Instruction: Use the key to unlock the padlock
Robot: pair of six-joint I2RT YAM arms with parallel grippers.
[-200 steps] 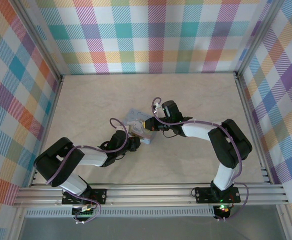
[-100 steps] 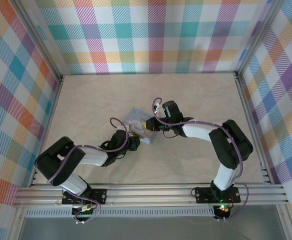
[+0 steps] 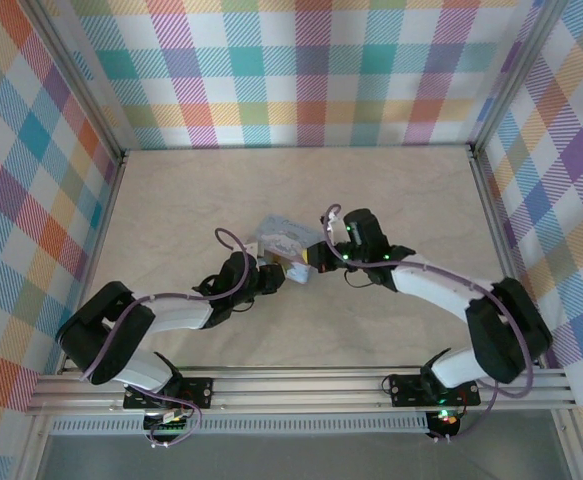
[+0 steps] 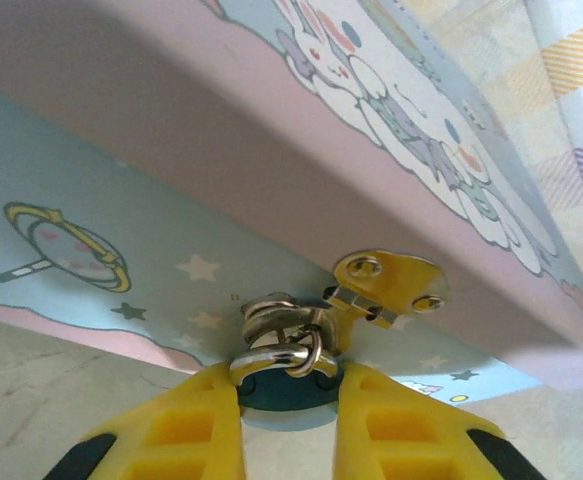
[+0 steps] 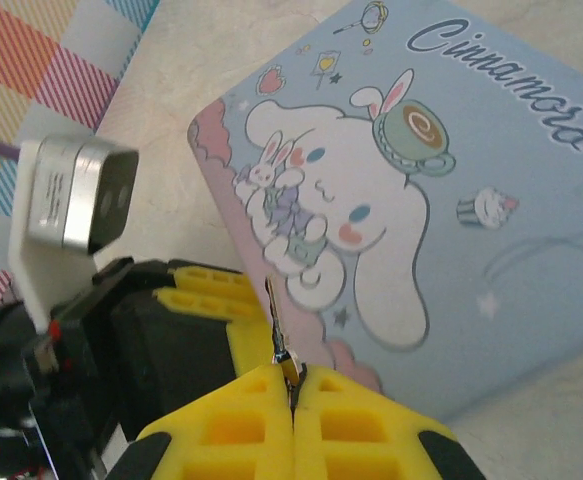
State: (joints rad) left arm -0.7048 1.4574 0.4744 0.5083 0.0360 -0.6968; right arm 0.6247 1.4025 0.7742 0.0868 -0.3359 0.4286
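The tiny padlock has a teal body and a silvery shackle hooked through the loop under the gold hasp on the pale blue cartoon tin. My left gripper has its yellow fingers pressed on both sides of the padlock's body. My right gripper is shut on the small key, whose thin blade sticks up past the fingertips. The blade points along the tin's pink side wall, next to the left gripper's yellow fingers. In the top view the two grippers meet at the tin's near corner.
The tin lies on the beige table, ringed by checked walls and a metal frame. The left wrist's camera block stands close to the key. Purple cables loop over both arms.
The right arm swung its elbow out to the right and drew the key nearer the tin's near corner. The left gripper closed in on the padlock. The tin turned slightly.
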